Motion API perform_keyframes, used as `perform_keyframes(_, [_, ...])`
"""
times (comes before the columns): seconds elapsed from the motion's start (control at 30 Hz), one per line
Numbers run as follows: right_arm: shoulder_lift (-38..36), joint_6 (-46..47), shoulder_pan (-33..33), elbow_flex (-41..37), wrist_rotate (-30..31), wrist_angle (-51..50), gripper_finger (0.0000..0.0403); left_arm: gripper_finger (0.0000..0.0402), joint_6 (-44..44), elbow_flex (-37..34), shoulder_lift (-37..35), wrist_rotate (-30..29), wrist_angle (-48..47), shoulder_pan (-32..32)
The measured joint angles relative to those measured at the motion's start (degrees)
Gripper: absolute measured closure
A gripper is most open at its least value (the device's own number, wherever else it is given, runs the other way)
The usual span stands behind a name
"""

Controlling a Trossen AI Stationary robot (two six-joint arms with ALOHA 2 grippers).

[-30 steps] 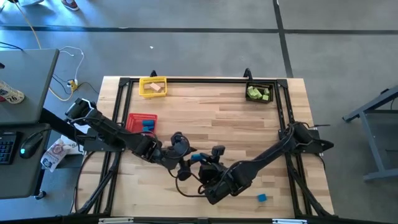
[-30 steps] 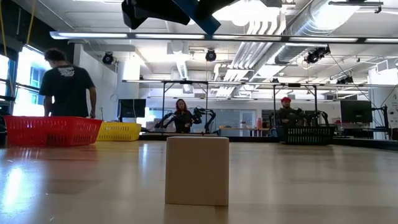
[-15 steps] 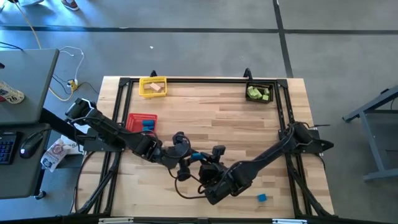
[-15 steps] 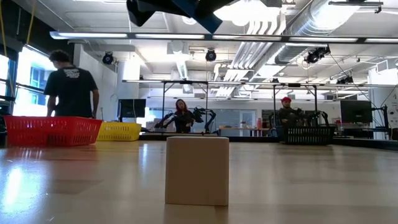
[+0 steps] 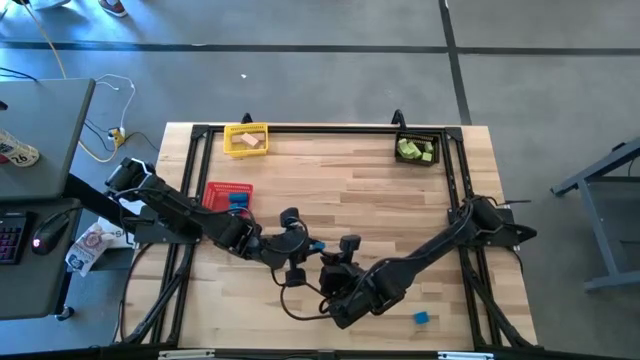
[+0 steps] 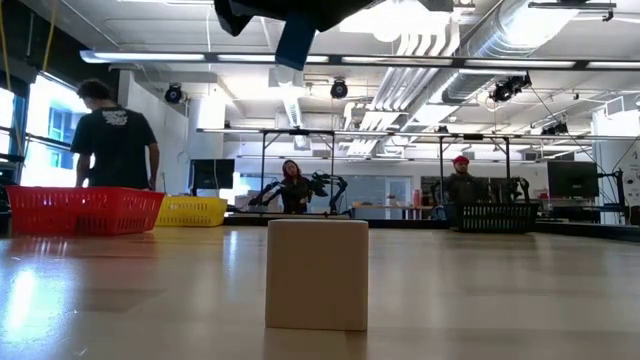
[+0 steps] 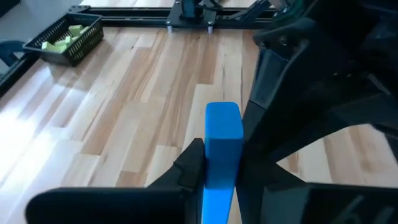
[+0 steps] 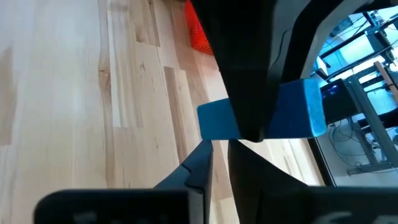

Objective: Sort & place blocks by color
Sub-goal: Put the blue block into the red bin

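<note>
A: Mid-table, near front edge. Left gripper (image 5: 300,243) and right gripper (image 5: 335,268) meet tip to tip over the wood. Blue bar (image 7: 222,144) sits between the left fingers, which are closed flat on it and hold it up off the table. Handover, by the look of it.

B: Right gripper?

A: Its own view shows its fingers (image 8: 198,163) pinched together with the same blue bar beyond their tips, so only the left gripper appears to clamp the block. The low view shows the bar high up, clear of the table.

B: Risk from here?

A: One grip on one short bar. If the left gripper lets go, the bar drops. It is in the left grip only. Red basket (image 5: 226,196) already holds blue blocks and lies just behind the left arm, a short carry, but the arm must swing back over its own elbow.

B: Change against a second back?

A: Left fingers stood apart around the bar then; now closed on it. Wrist has turned slightly. Right arm unmoved.

B: Others?

A: Small blue cube (image 5: 421,318) loose near the front right corner. Tan cube (image 6: 316,273) stands alone close to the low camera. Yellow basket (image 5: 246,139) holds tan pieces, black basket (image 5: 418,149) green ones.
</note>
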Motion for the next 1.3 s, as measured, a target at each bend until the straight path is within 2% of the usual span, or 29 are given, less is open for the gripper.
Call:
perform_keyframes(0.17, [0.0, 0.5, 0.0, 0.0, -1.4, -0.1, 0.0380, 0.0364, 1.3, 0.0, 0.0, 0.0, -5.1, 0.0])
perform_keyframes(0.3, [0.0, 3.1, -0.3, 0.0, -3.2, -0.2, 0.0373, 0.0364, 0.6, 0.0, 0.0, -1.2, -12.7, -0.2])
perform_keyframes(0.6, [0.1, 10.9, -1.1, 0.0, -6.8, -0.2, 0.0286, 0.0364, -7.7, 0.0, -0.8, -7.9, -37.4, -0.2])
perform_keyframes(0.77, [0.1, 15.4, -2.1, 0.0, -13.5, -0.4, 0.0245, 0.0364, -11.4, 0.1, -1.7, -10.0, -52.2, 2.0])
perform_keyframes(0.9, [0.1, 17.6, -3.0, 0.0, -19.8, -0.5, 0.0232, 0.0364, -12.8, 0.1, -2.1, -10.1, -61.7, 4.6])
perform_keyframes(1.07, [0.1, 18.5, -3.7, -0.1, -23.9, 0.4, 0.0231, 0.0364, -10.4, -1.7, -2.2, -8.8, -65.6, 8.9])
perform_keyframes(1.3, [0.1, 18.6, -3.7, -0.1, -24.0, 0.7, 0.0231, 0.0364, -4.8, -7.2, -2.2, -4.8, -66.4, 15.7])
